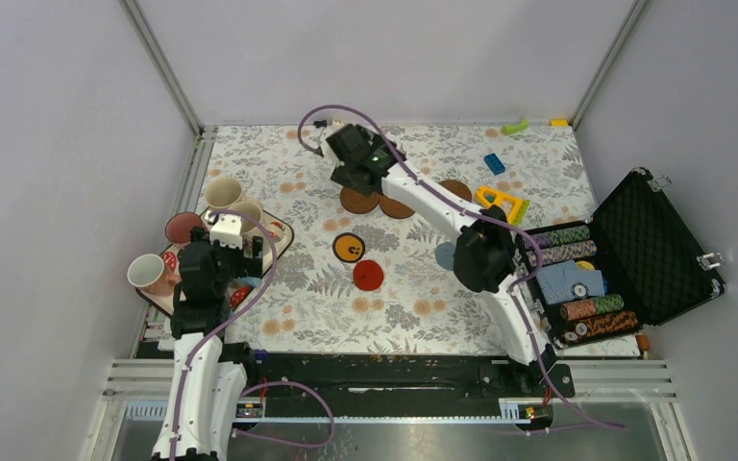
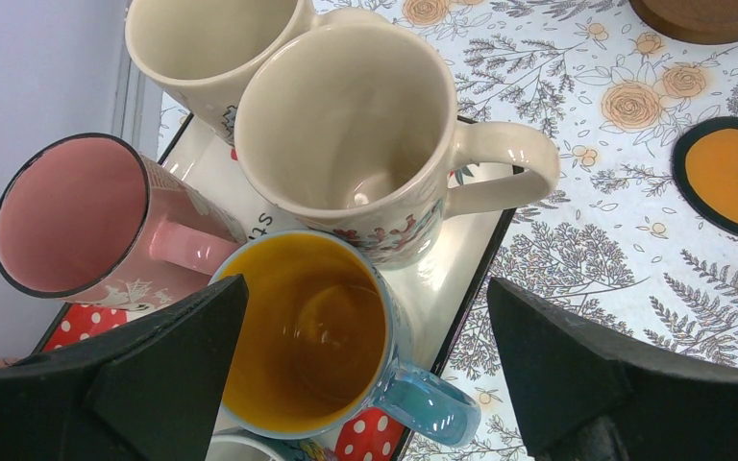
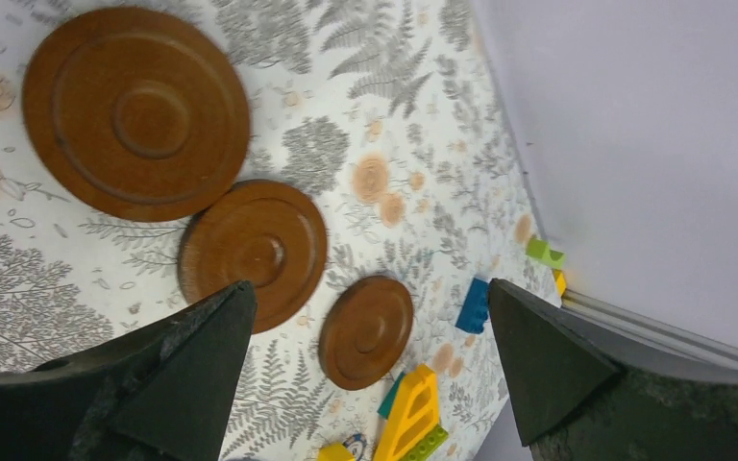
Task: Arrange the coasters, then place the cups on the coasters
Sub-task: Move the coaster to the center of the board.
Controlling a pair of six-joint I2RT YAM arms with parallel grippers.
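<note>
Three dark brown coasters [image 3: 135, 110] [image 3: 253, 252] [image 3: 367, 329] lie in a row at the far middle of the table. My right gripper [image 3: 367, 288] hovers open above them, holding nothing; in the top view the right gripper [image 1: 351, 178] is just behind the leftmost brown coaster [image 1: 356, 200]. Nearer lie the orange black-rimmed coaster [image 1: 349, 248], the red coaster [image 1: 368, 275] and the grey-blue coaster [image 1: 445, 255], which the right arm partly hides. Over the tray [image 2: 480, 279] my left gripper [image 2: 365, 281] is open above the blue cup [image 2: 303, 331]. Beside it stand a cream cup [image 2: 346, 125], another cream cup [image 2: 211, 38] and the pink cup [image 2: 67, 216].
An open black case of poker chips [image 1: 577, 279] sits at the right edge. Toy bricks lie at the far right: yellow [image 1: 502, 202], blue [image 1: 494, 163], green [image 1: 515, 126]. Grey walls close in the table on three sides.
</note>
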